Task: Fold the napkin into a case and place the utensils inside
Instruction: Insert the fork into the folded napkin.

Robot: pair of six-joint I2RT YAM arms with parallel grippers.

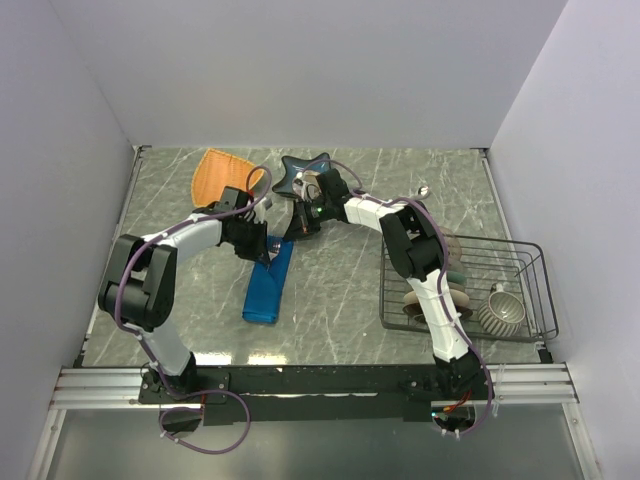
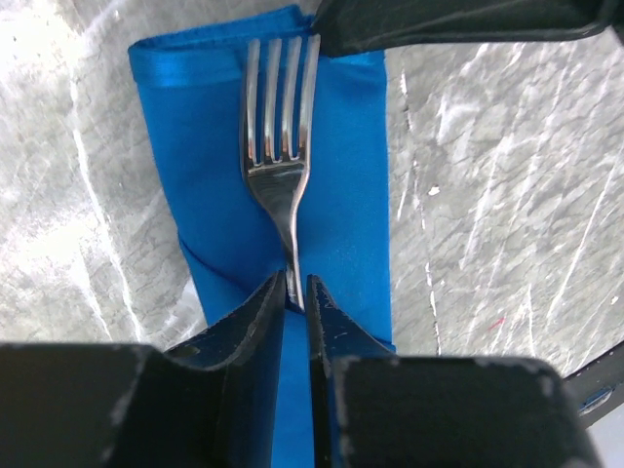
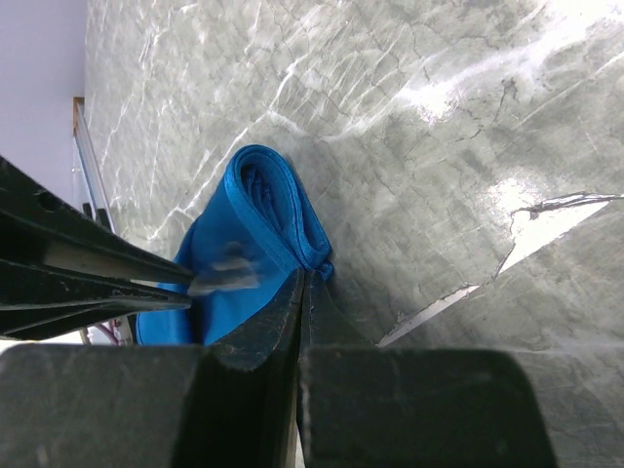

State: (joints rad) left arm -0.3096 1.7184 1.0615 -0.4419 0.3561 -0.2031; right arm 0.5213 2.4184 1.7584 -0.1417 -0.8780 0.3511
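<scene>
**Napkin case (image 1: 268, 290) folded and lying flat; fork at its end, insertion not complete**

Location: the case, a narrow blue pouch, lies on the marble-patterned table (image 1: 340, 290) between the two arms, its far end beneath both grippers. The orange dish (image 1: 222, 175) and the dark star-shaped dish (image 1: 300, 170) stand beyond it. The wire rack (image 1: 530, 290) is well apart on the right.

Fork (image 2: 281, 146): lies lengthwise on top of the cloth, tines at the end of the case where a finger of the right gripper sits. Only the end of its handle is inside the pouch.

Left gripper (image 2: 295, 283): jaws narrowly parted, with the fork's handle running into the gap. Whether the pads pinch it cannot be determined.

Right gripper (image 3: 302, 278): jaws clenched, tips at the corner of the rolled end of the case. Whether a layer of cloth is caught between them cannot be determined.

Handling assessment: the cloth is judged light, soft and, being slightly shiny, probably slippery. Its layers are likely to shift or unfold if dragged. It is best taken by a single upper layer at the open edge and lifted only a little. The fork is stiff, thin and smooth. The handle is the proper hold, gripped squarely so it does not pivot or slide.
</scene>
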